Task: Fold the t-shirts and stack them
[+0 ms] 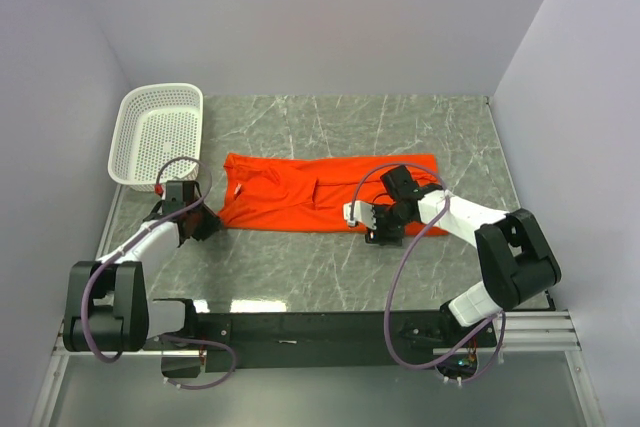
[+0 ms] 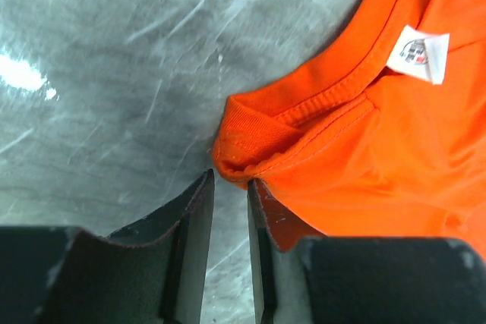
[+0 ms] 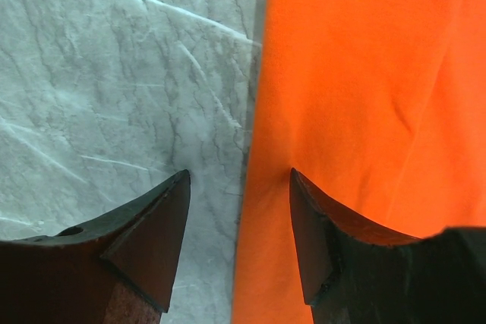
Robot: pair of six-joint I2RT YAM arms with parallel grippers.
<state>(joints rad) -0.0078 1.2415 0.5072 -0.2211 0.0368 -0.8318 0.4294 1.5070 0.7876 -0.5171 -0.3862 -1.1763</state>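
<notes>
One orange-red t-shirt (image 1: 325, 192) lies flat on the marble table as a long folded strip, with the collar at the left end. My left gripper (image 1: 205, 224) sits at the shirt's near left corner. In the left wrist view the gripper (image 2: 230, 180) is open only a narrow gap, with bare table showing between the jaws. The bunched collar corner (image 2: 243, 138) lies just beyond the tips and a white label (image 2: 419, 55) shows. My right gripper (image 1: 380, 230) is at the shirt's near edge. In the right wrist view it (image 3: 239, 176) is wide open and straddles the fabric edge (image 3: 364, 73).
A white perforated plastic basket (image 1: 160, 132) stands at the back left of the table, close behind my left arm. Grey walls close in on the left, back and right. Bare marble (image 1: 300, 267) lies between the shirt and the arm bases.
</notes>
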